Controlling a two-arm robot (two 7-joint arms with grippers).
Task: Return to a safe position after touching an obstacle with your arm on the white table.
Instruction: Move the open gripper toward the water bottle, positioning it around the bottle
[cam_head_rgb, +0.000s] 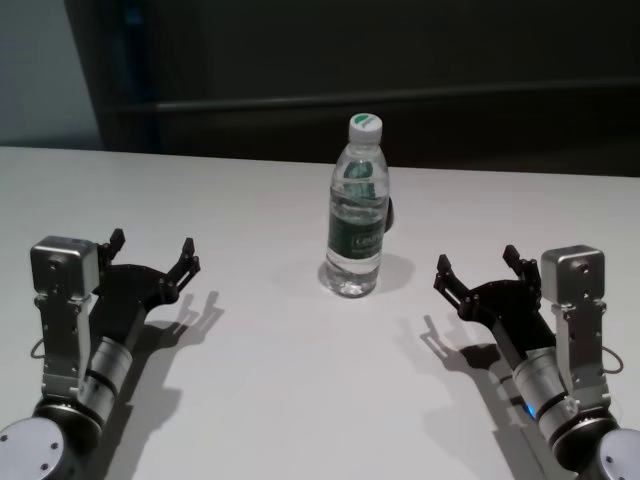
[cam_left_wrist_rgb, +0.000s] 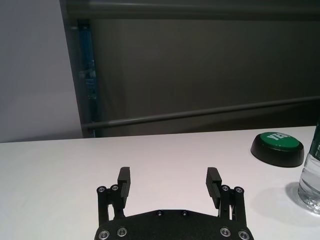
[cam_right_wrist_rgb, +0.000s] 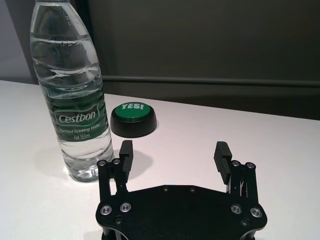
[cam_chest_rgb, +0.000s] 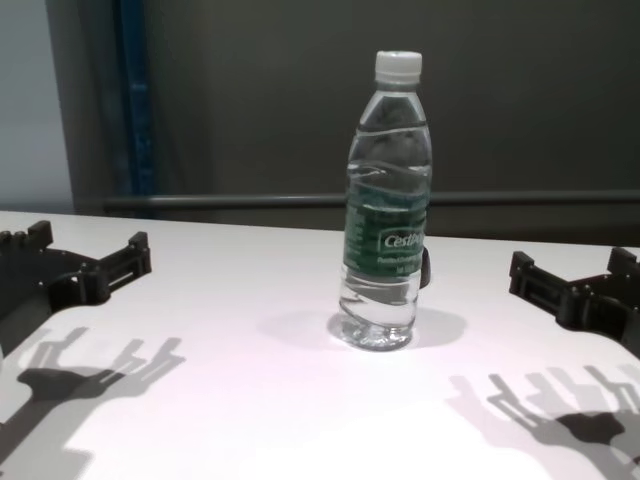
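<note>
- Head view: Cestbon water bottle (cam_head_rgb: 356, 215) stands upright mid-tabletop (cam_head_rgb: 250, 400), toward the far edge.
- Left hand (cam_head_rgb: 153, 258) and right hand (cam_head_rgb: 478, 272) hover released, well apart from it.
- Full, slick, top-heavy; grip at the label.

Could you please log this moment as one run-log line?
left gripper: open, empty, left of bottle | right gripper: open, empty, right of bottle | water bottle: upright on white table, untouched
</note>
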